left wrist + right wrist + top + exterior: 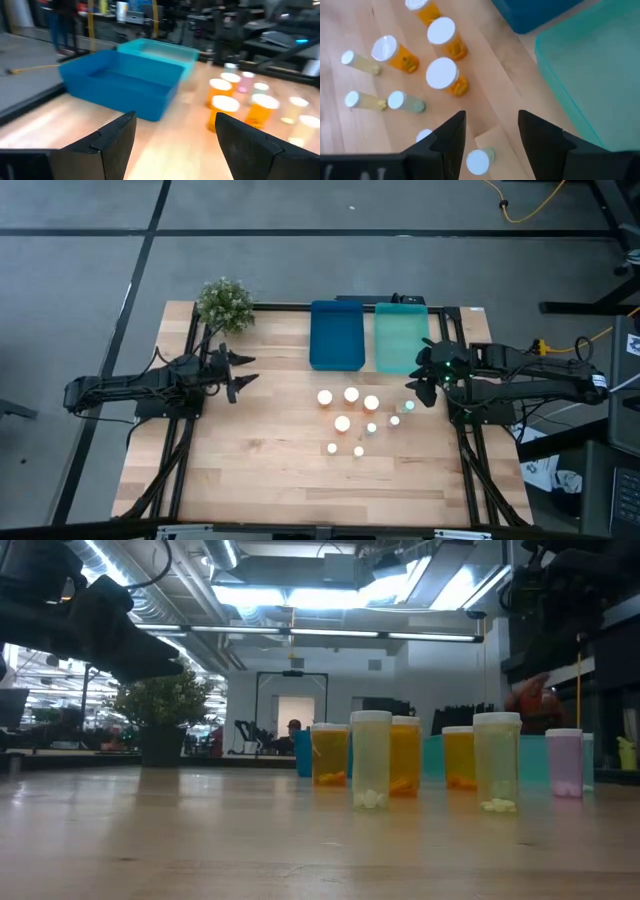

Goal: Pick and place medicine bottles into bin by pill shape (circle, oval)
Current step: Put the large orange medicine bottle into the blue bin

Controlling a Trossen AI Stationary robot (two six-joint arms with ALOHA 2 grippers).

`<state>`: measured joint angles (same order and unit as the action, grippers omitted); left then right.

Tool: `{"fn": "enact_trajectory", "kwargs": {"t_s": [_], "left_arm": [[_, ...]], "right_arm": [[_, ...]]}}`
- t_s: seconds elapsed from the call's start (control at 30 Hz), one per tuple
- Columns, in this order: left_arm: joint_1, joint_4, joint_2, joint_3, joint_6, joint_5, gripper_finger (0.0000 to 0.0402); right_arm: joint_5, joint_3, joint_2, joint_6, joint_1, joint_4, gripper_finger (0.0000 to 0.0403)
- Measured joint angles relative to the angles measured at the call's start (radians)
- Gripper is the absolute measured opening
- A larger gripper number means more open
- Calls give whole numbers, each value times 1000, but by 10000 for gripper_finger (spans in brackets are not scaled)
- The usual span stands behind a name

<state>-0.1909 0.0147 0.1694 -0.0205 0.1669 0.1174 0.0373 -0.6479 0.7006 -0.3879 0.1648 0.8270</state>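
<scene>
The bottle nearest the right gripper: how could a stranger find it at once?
Start at the teal tray on the table's far side. Just before its near edge hovers the right gripper; a small pale bottle stands almost under it. Unlike the four amber bottles, it is thin and whitish.

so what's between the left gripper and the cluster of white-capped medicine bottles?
Nothing: in the high view, only bare wooden tabletop separates the open left gripper from the nearest amber-orange bottle. The left wrist view agrees.
</scene>
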Motion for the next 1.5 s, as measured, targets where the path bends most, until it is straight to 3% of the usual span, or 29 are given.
{"fn": "enact_trajectory", "kwargs": {"t_s": [0.33,1.1,1.33,1.5], "left_arm": [[0,0,0,0,86,-9,263],[0,0,0,0,87,-15,263],[0,2,1,0,88,-15,263],[31,59,3,-25,85,-71,263]], "right_arm": [[0,0,0,-2,0,3,183],[-1,0,0,-5,0,4,183],[-44,0,0,0,0,4,183],[-43,0,0,14,0,4,183]]}}
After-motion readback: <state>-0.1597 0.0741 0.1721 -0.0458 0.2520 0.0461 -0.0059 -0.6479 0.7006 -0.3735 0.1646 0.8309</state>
